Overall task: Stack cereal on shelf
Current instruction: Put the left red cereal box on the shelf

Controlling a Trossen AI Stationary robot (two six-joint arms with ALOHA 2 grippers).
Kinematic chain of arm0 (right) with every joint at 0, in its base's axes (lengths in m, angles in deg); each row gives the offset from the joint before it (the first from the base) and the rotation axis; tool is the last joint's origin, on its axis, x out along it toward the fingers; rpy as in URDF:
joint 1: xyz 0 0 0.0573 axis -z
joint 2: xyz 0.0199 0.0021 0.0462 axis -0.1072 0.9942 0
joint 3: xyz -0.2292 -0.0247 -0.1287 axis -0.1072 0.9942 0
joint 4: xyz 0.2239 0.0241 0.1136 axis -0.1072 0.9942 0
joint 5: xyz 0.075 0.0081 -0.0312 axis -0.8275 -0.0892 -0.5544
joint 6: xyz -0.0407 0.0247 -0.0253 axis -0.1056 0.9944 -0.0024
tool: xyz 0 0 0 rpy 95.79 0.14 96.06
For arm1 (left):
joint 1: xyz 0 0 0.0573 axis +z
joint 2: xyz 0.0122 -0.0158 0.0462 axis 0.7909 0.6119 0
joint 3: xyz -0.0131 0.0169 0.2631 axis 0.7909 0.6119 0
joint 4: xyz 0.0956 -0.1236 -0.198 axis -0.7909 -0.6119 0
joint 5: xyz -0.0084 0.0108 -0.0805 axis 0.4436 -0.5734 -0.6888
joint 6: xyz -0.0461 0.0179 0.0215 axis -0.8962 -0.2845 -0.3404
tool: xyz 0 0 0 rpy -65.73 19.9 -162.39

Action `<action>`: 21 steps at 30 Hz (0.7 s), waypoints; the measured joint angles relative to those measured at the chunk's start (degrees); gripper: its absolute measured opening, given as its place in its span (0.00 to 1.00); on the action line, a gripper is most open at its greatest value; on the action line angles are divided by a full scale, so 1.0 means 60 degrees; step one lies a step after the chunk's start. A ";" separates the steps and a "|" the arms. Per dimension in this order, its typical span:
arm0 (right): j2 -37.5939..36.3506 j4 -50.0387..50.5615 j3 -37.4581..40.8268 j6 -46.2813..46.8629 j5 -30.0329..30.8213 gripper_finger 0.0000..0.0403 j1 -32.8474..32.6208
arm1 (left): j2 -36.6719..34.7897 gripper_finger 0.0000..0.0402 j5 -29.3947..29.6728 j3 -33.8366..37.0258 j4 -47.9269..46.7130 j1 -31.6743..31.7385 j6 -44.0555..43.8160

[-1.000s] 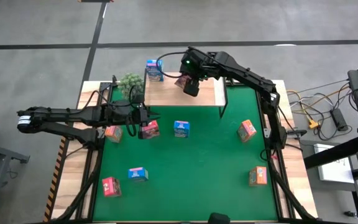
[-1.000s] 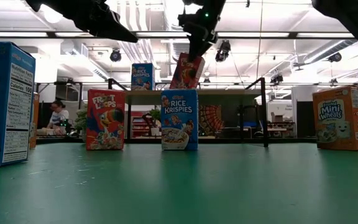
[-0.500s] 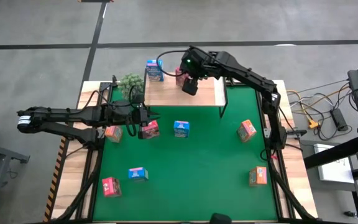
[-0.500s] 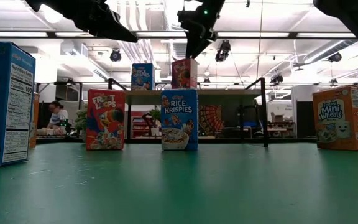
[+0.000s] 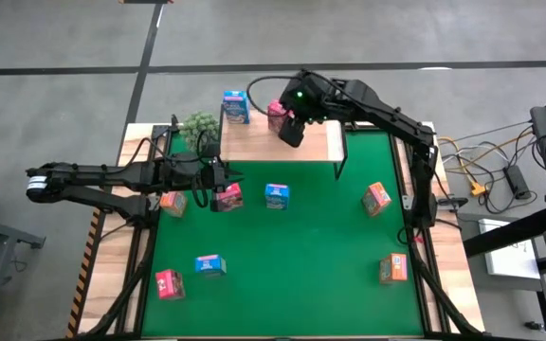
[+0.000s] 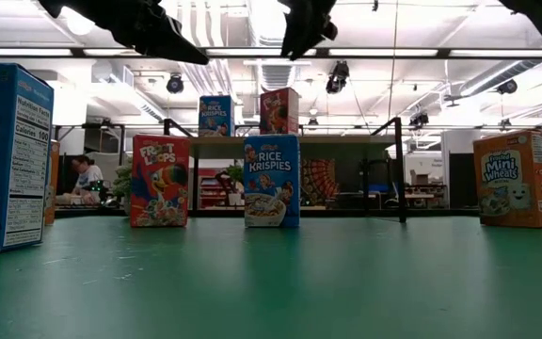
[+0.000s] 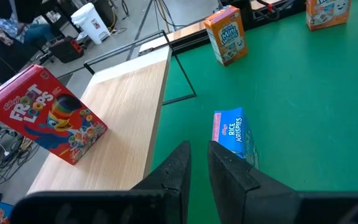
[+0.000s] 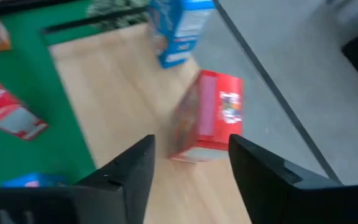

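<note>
Low shelf (image 5: 254,142) at 12 o'clock on the table: pale wood-grain plank top on thin black metal legs, two cardboard boxes standing on it, a blue box (image 5: 235,107) toward 11 and a red box (image 5: 278,116) just beside it, both upright near the back edge, apart from each other. Right gripper (image 5: 292,130) hangs over the plank just in front of the red box, dark fingers (image 8: 135,171) spread apart, not touching it, nothing held. Left gripper (image 5: 218,180) sits at about 9 o'clock over the green mat (image 5: 301,246), fingers (image 7: 178,169) nearly together with a thin gap, empty. Rest of the cereal is loose on the mat, small printed rectangular cartons: red box (image 5: 227,197) and orange box (image 5: 172,202) by the left gripper, blue box (image 5: 277,196) near centre, orange box (image 5: 377,198) at 3, orange box (image 5: 393,269) at 4, blue box (image 5: 210,265) and red box (image 5: 170,283) at 7–8. Mat looks flat and matte. Leafy green plant (image 5: 197,126) at 11 beside the shelf.
</note>
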 joint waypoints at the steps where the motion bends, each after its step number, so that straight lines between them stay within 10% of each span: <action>1: 0.0000 -0.0056 0.0042 0.0002 -0.0004 0.42 -0.0130 | 0.0000 0.09 0.0002 0.0001 -0.0007 0.0000 0.0000; 13: 0.0005 -0.2191 0.3130 -0.0137 0.1987 0.05 -0.0983 | 0.0000 0.09 0.0000 0.0004 -0.0209 0.0000 -0.0069; 21: -0.0054 -0.3665 0.4765 -0.0346 0.3694 0.02 -0.0709 | 0.0000 0.09 0.0000 0.0004 -0.0197 0.0000 -0.0069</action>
